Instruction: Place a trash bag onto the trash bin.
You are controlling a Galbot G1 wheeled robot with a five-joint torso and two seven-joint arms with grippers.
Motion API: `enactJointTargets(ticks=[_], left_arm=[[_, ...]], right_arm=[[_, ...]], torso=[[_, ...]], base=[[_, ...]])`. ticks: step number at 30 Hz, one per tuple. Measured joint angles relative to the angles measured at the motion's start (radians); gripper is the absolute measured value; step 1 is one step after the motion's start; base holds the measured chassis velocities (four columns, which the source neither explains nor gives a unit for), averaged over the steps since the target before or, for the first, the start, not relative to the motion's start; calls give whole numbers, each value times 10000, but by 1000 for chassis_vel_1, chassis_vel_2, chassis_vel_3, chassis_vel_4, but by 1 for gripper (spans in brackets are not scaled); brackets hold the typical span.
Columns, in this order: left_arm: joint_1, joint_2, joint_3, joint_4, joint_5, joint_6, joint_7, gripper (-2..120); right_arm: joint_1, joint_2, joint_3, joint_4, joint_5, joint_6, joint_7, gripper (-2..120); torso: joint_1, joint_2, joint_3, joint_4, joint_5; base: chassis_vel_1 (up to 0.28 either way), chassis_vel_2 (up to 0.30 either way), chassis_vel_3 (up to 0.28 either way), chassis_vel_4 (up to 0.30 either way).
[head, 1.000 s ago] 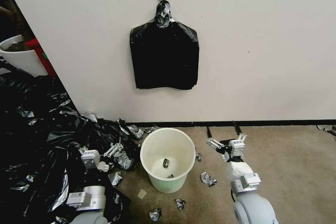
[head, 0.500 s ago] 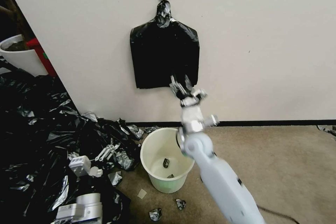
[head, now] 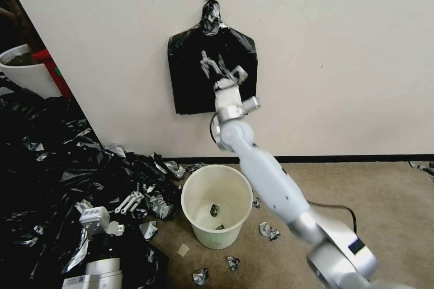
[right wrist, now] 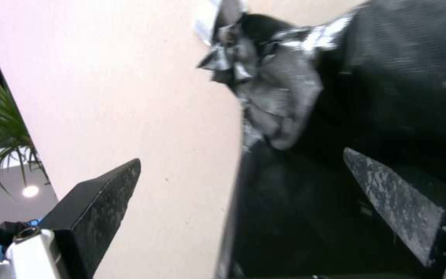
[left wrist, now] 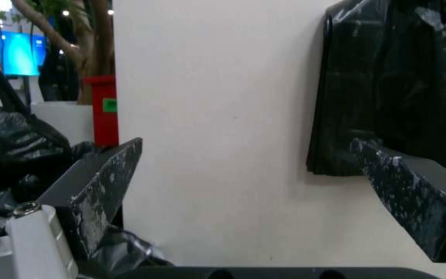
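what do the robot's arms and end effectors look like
The right arm is smooth pale grey-white with silver metal joints, a black cable at its base and a dark patch. Both the right end effector and left end effector have black, scuffed, wedge-shaped fingers on silver-white mounts.

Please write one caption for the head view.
Right gripper open at the hanging black bundle, above the trash bin.
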Motion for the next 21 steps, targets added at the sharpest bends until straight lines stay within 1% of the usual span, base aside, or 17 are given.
enactJointTargets(ticks=[6, 16, 18, 20, 21], left_arm=[[47, 2, -147, -1, -5, -33, -2, 100], [-67, 4, -191, 242, 13, -40, -14, 100], [-108, 5, -176, 304, 53, -40, -16, 100], [-117, 5, -178, 318, 56, -41, -17, 100], [-134, 5, -190, 354, 58, -40, -20, 100]], right_arm=[[295, 335, 180, -349, -36, -5, -83, 100], [409, 357, 591, -348, 219, -27, -491, 99], [421, 351, 607, -359, 384, -31, -719, 93], [436, 350, 604, -371, 406, -34, -765, 92], [473, 349, 602, -434, 420, -36, -825, 86]], torso=[[0, 0, 0, 2, 1], [-1, 0, 0, 0, 1], [0, 0, -1, 0, 2], [0, 0, -1, 0, 1], [-1, 0, -1, 0, 1]], base=[[0, 0, 0, 0], [0, 0, 0, 0], [0, 0, 0, 0], [0, 0, 0, 0], [0, 0, 0, 0]])
